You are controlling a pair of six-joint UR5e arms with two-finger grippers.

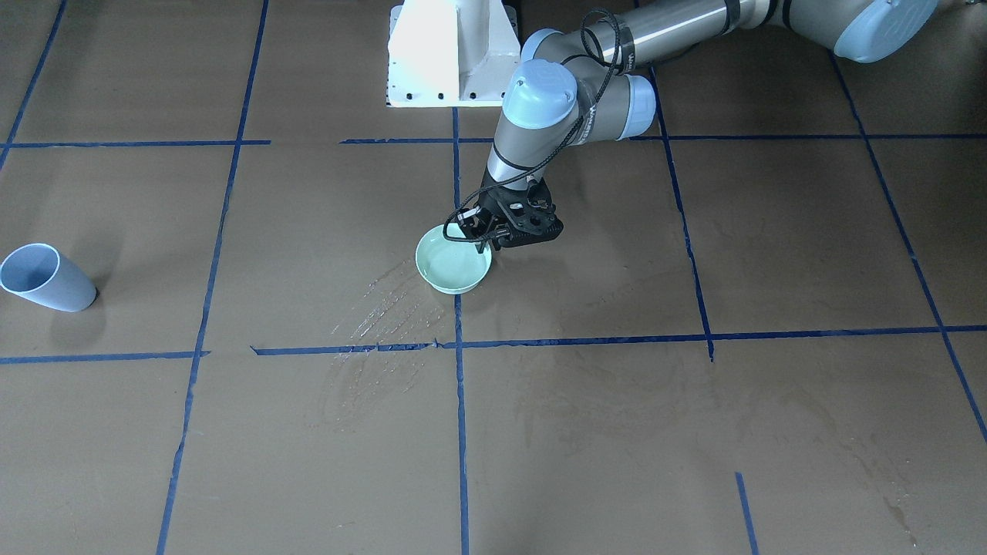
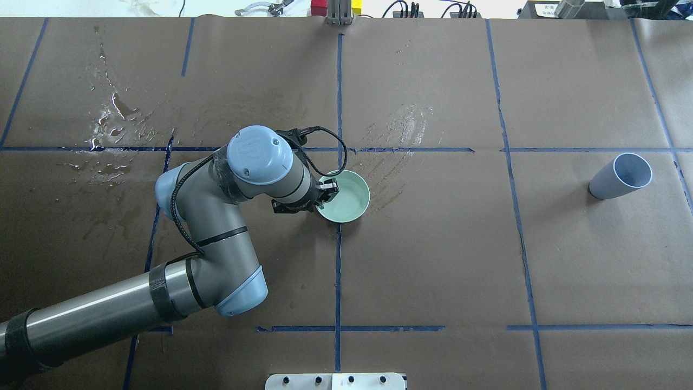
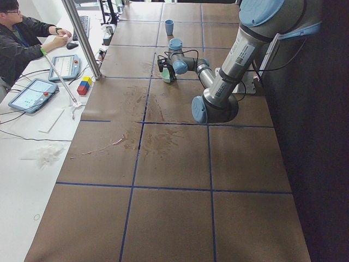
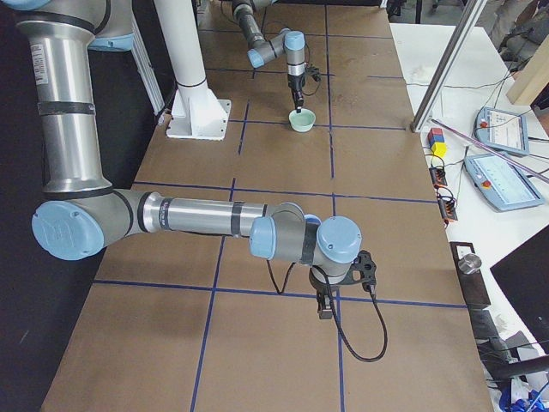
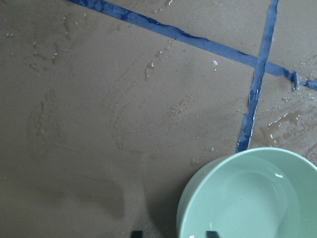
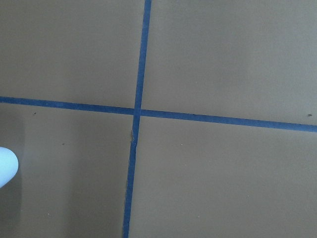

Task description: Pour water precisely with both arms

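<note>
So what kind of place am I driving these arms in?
Most likely a robotics lab workcell: the table is papered brown with a blue tape grid, a white pedestal is bolted to it, and a person sits at a side bench with touchscreen pendants.

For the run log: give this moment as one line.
left claw: open, astride rim of mint-green round bowl | water: in bowl | right claw: state unclear | pale blue cup: untouched

Bright, even overhead light; shadows short and soft. White pedestal [image 1: 447, 46] blown out. Spilled water [image 2: 111, 111] glints on matte worktop [image 2: 433, 260]. Wrist views slightly soft. Side views dark along robot's edge.
</note>
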